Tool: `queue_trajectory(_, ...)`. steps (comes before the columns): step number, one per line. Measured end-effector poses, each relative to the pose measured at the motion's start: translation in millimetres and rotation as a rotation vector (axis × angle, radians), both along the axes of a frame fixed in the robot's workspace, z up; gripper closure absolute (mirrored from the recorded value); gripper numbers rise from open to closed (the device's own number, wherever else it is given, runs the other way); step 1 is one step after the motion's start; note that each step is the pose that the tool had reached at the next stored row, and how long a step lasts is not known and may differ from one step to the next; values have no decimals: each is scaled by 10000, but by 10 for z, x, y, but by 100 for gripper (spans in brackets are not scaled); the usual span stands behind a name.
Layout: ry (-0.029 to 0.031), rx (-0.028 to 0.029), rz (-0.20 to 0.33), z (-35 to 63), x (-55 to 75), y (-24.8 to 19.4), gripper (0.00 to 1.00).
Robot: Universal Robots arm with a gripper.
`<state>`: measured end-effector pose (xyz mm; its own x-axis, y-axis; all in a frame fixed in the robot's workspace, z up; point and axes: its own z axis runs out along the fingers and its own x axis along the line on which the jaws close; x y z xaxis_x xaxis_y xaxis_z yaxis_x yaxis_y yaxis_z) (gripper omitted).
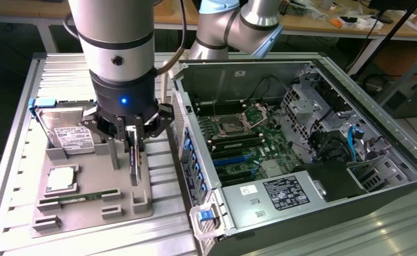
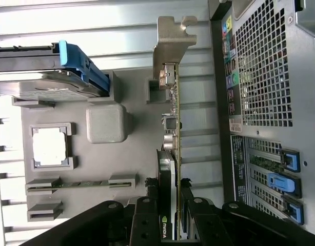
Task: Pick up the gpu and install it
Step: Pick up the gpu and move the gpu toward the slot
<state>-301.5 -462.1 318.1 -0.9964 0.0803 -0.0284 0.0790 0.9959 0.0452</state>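
The gpu [image 1: 134, 162] hangs from my gripper above the grey parts holder [image 1: 95, 213], to the exterior view's left of the open computer case [image 1: 379, 194]. My gripper [image 1: 134, 140] comes down from above, a finger pressed against each face of the card, so it is shut on it. In the wrist view the gpu [image 2: 174, 118] runs away from my gripper [image 2: 169, 190], green board edge-on, with its silver end bracket [image 2: 173, 36] at the far end. Its lower edge is up clear of the holder.
The holder [image 2: 96, 169] carries a hard drive [image 1: 70, 136], a CPU [image 1: 61, 178] and a RAM stick [image 1: 80, 197]. Inside the case, the motherboard [image 1: 265, 141] shows blue slots [image 1: 230, 157]. The case's perforated rear wall [image 2: 265, 77] stands close beside the gpu.
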Motion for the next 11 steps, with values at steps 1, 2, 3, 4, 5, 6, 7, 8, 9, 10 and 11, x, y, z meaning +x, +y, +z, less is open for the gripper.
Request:
queue_trajectory(1, 0, 0, 0, 7, 0, 0, 73)
queue_trajectory(2, 1, 0, -1, 13, 0, 0, 73)
queue_trajectory(3, 0, 0, -1, 20, 0, 0, 73)
queue_trajectory(4, 1, -1, -1, 27, 0, 0, 73)
queue_trajectory(5, 0, 0, 0, 33, 0, 0, 73)
queue_trajectory(6, 0, 0, 0, 38, 0, 0, 73)
queue_trajectory(7, 0, 0, 0, 44, 0, 0, 73)
queue_trajectory(8, 0, 0, 0, 52, 0, 0, 73)
queue_trajectory(9, 0, 0, 0, 58, 0, 0, 73)
queue_trajectory(10, -1, 0, -1, 66, 0, 0, 73)
queue_trajectory(11, 0, 0, 0, 73, 0, 0, 73)
